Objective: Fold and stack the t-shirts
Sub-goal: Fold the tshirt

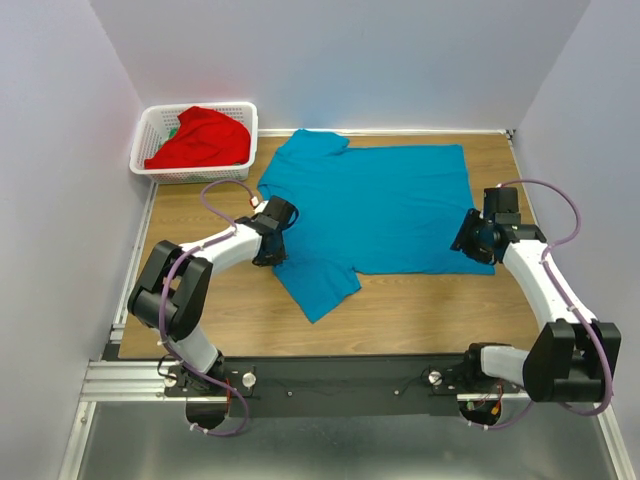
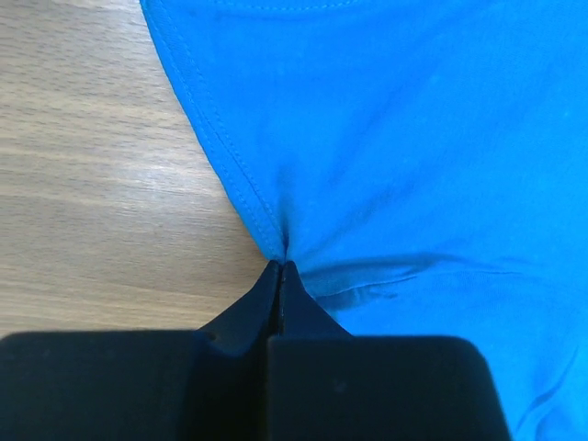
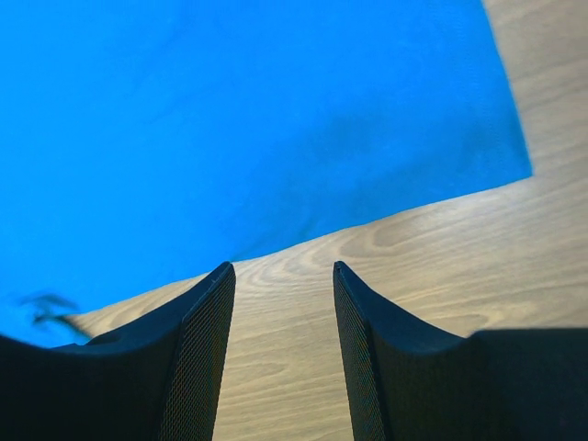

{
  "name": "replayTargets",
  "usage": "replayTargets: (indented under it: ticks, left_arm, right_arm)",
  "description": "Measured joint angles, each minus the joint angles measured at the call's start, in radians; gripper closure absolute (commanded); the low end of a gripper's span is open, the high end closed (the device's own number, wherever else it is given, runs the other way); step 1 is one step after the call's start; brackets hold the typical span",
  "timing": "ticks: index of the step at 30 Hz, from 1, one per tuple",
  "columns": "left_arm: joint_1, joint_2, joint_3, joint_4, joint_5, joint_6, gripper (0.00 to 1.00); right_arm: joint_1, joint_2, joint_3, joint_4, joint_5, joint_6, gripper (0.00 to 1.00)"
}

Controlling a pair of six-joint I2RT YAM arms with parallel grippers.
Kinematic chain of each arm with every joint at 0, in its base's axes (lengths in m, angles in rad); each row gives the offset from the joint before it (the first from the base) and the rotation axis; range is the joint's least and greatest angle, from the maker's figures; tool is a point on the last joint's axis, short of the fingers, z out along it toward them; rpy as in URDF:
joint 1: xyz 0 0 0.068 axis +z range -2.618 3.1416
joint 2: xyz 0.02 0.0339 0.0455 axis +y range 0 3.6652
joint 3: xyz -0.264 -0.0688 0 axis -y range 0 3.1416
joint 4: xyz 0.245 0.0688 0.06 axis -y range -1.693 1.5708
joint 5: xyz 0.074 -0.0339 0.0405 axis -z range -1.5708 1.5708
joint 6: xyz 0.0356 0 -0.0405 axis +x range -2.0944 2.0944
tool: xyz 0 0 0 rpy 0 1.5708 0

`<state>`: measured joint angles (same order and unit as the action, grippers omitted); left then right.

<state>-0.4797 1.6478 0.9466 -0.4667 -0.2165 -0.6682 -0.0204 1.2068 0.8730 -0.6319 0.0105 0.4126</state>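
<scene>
The teal-blue t-shirt [image 1: 380,205] lies spread flat on the wooden table, collar to the left, one sleeve toward the near edge. My left gripper [image 1: 272,247] is shut on the shirt's edge at the shoulder, where the near sleeve meets the body; the left wrist view shows the cloth [image 2: 413,138] pinched at the fingertips [image 2: 281,266]. My right gripper [image 1: 466,243] is open at the shirt's hem corner on the right; in the right wrist view its fingers [image 3: 207,312] hover over bare wood just short of the cloth edge [image 3: 276,119]. The red t-shirt [image 1: 200,138] lies crumpled in the basket.
A white lattice basket [image 1: 240,125] stands at the back left corner. White walls close the table on the left, back and right. Bare wood [image 1: 420,310] lies between the shirt and the near rail.
</scene>
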Motion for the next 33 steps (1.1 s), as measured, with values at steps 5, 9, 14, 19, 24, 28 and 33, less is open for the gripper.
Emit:
replayTargets:
  ticks: [5,9,14,19,24,28,33]
  left_arm:
    - [0.012,-0.002,-0.001,-0.008,-0.024,0.04,1.0]
    - [0.018,-0.006,-0.005,-0.008,-0.041,0.08,1.0]
    - [0.023,-0.013,-0.013,-0.005,-0.045,0.121,1.0]
    - [0.023,-0.018,-0.023,0.02,-0.045,0.157,1.0]
    - [0.023,-0.029,-0.042,0.047,-0.043,0.179,1.0]
    - [0.027,-0.036,-0.052,0.064,-0.043,0.19,1.0]
    - [0.035,-0.05,-0.069,0.076,-0.043,0.194,1.0]
  right_arm:
    - [-0.021,0.087,0.0,-0.022,0.069,0.033,0.46]
    - [-0.101,0.111,-0.014,-0.029,0.108,0.058,0.47]
    - [-0.246,0.117,-0.05,-0.013,0.089,0.07,0.47]
    - [-0.346,0.179,-0.099,0.022,-0.004,0.081,0.48]
    - [-0.362,0.222,-0.115,0.055,-0.042,0.081,0.49]
    - [-0.365,0.243,-0.122,0.086,-0.058,0.08,0.5]
    - [-0.368,0.246,-0.122,0.094,-0.058,0.08,0.52]
